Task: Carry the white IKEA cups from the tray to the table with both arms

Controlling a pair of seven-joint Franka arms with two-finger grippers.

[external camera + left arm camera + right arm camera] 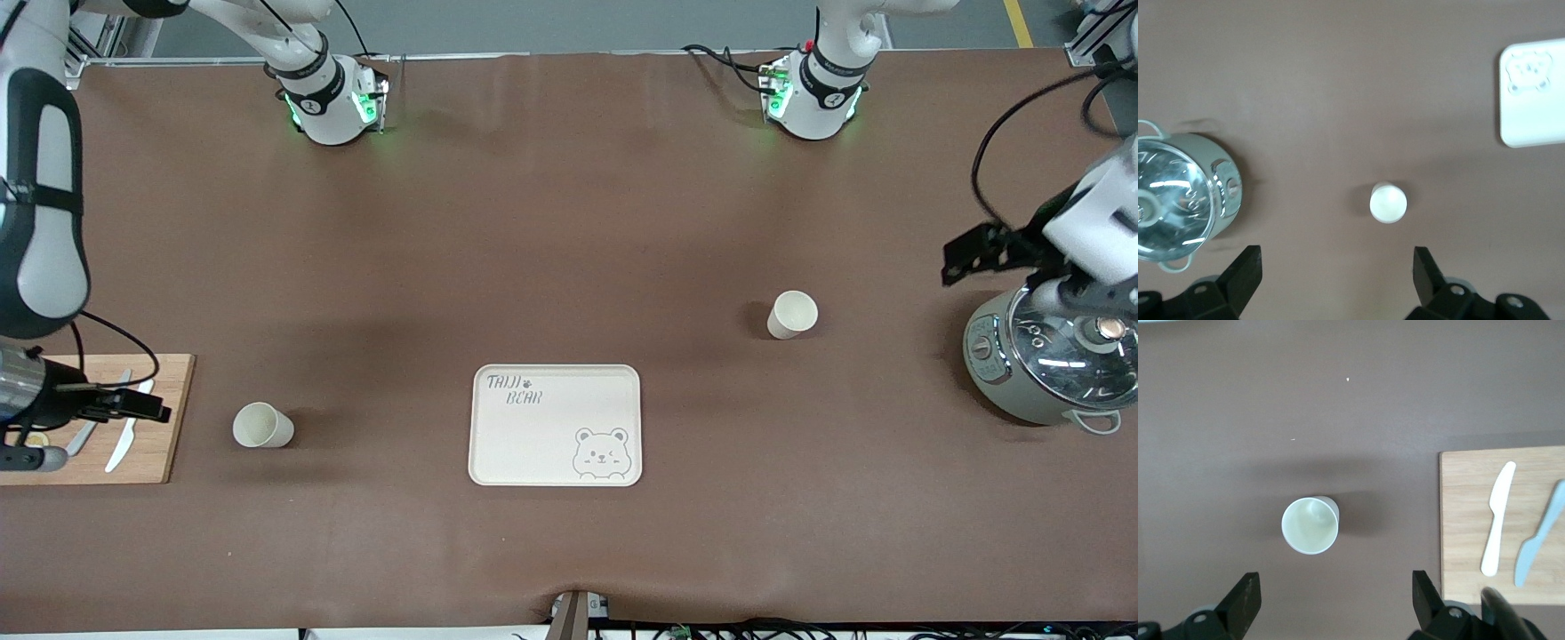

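Two white IKEA cups stand upright on the brown table, both outside the bear-printed tray. One cup stands beside the tray toward the right arm's end, next to a wooden board. The other cup stands toward the left arm's end, farther from the front camera than the tray. My right gripper hangs open above the board's edge, apart from its cup and holding nothing. My left gripper hangs open and empty between the second cup and a pale green-grey pot.
A wooden cutting board with two plastic knives lies at the right arm's end. A pale green-grey pot with a glass lid stands at the left arm's end. The tray holds nothing.
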